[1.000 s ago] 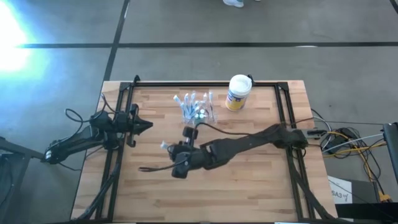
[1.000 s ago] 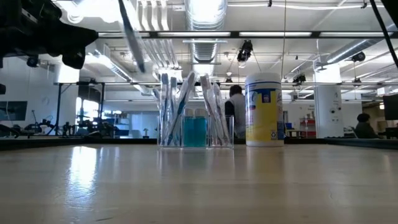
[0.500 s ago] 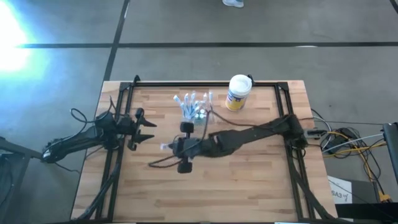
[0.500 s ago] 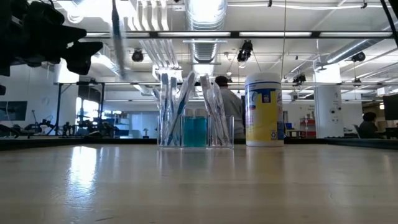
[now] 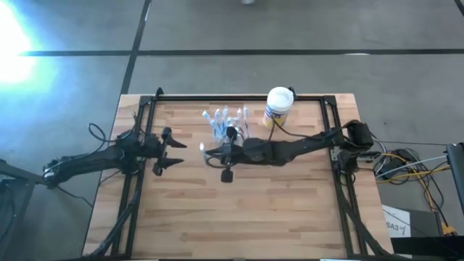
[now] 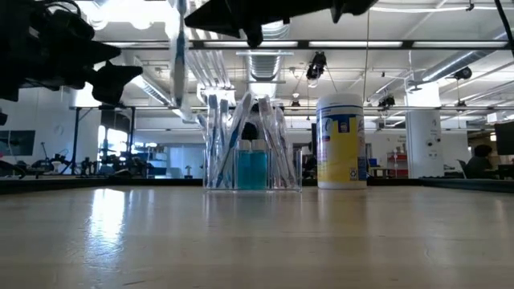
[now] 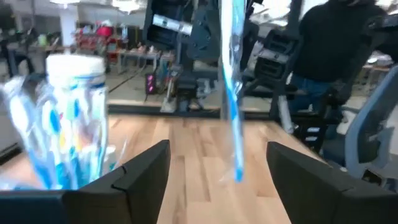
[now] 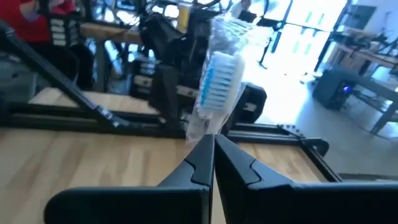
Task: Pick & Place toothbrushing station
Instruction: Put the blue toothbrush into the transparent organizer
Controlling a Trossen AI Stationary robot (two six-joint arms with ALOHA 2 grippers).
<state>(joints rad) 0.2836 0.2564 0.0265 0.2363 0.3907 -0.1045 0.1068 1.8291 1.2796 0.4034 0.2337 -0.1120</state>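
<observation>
The toothbrushing station (image 5: pixel 228 125) (image 6: pixel 251 164) is a clear holder with several toothbrushes and a blue insert. Its base rests on the wooden table near the far edge. My right gripper (image 5: pixel 211 152) (image 8: pixel 211 146) reaches in from the right, just to the near-left of the station, shut on a wrapped toothbrush (image 6: pixel 177 64) (image 7: pixel 232 93) with blue bristles. My left gripper (image 5: pixel 176 153) (image 7: pixel 217 165) stands open just to the left of that toothbrush, pointing at it, with nothing between its fingers. My right gripper pinches the wrapped toothbrush between its two fingertips, on the wrapper just behind the bristle head (image 8: pixel 204 127). The fingers come level from the table's right and lie across the brush. The brush stands roughly upright, lifted clear of the table.
A white canister (image 5: pixel 278 107) (image 6: pixel 340 140) with a yellow and blue label stands just right of the station. A black frame rail (image 5: pixel 239 97) runs around the table's far and side edges. Bare wood (image 5: pixel 239 210) fills the table's near half. A person (image 7: pixel 336 56) shows in the room beyond.
My right gripper has carried the toothbrush from the table's middle toward the far edge, up beside the station, and the brush has come from tilted to upright. My left gripper has opened and shifted slightly toward the right.
</observation>
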